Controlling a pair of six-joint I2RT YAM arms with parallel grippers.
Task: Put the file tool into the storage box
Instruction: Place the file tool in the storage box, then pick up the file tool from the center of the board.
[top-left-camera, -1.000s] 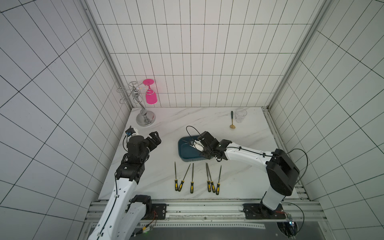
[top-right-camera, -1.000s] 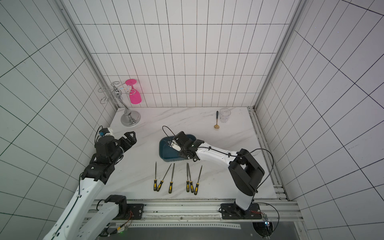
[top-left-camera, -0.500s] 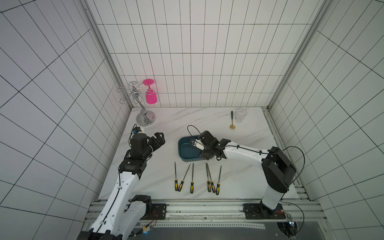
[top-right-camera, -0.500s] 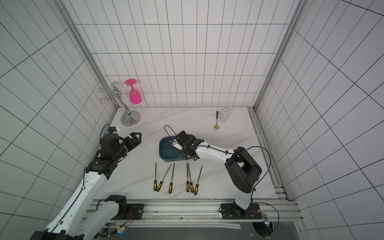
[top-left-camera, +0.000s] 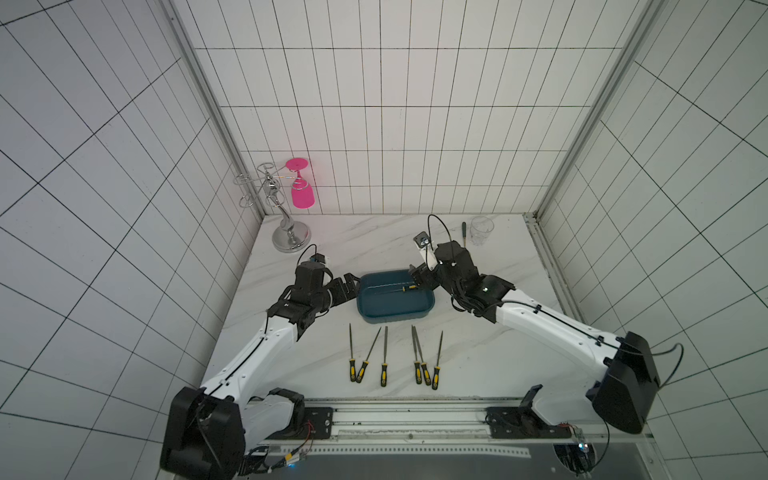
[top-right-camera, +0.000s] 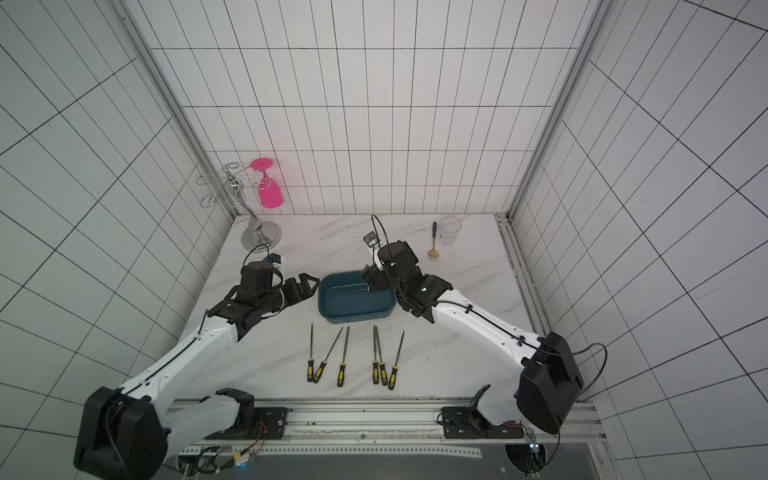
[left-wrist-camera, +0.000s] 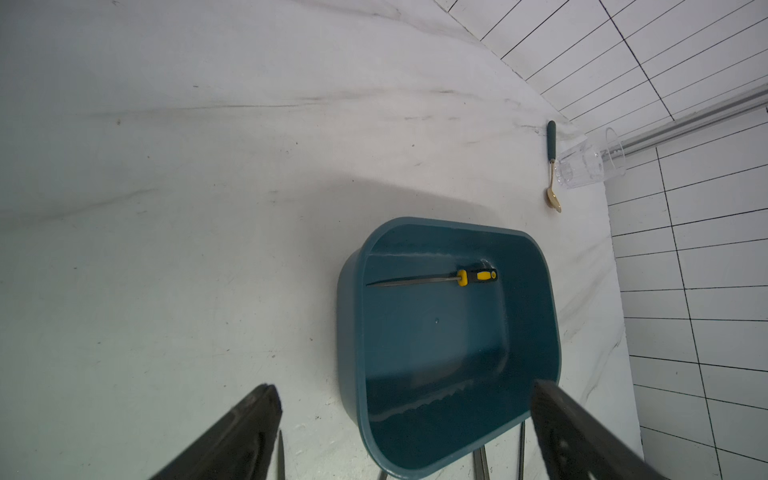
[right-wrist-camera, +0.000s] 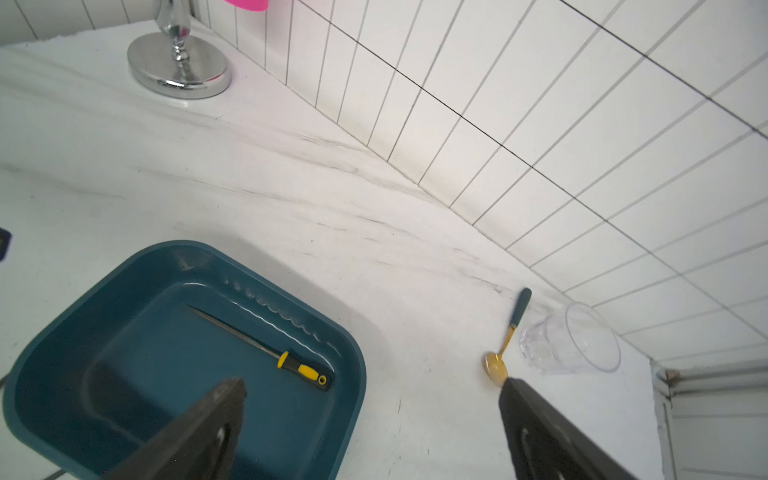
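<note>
spoon (top-left-camera: 464, 227) bowl hidden (arm (top-left-camera: 540, 318)); files (left-wrist-camera: 482, 461), storage box (right-wrist-camera: 183, 249) cropped

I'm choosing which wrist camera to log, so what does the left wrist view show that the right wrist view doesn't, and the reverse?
More in the left wrist view: tips of loose files on the table beside the storage box. Only the right wrist view: the chrome stand's base and a sliver of pink glass. Both: the box with one yellow-handled file inside, the gold spoon, the clear cup.

Pink plastic goblet (top-left-camera: 302, 195) inverted on chrome wire rack (top-left-camera: 291, 237), gold dark-handled spoon (top-right-camera: 434, 241) just beside clear glass cup (top-left-camera: 481, 230), white marbled worktop (top-left-camera: 365, 243)
</note>
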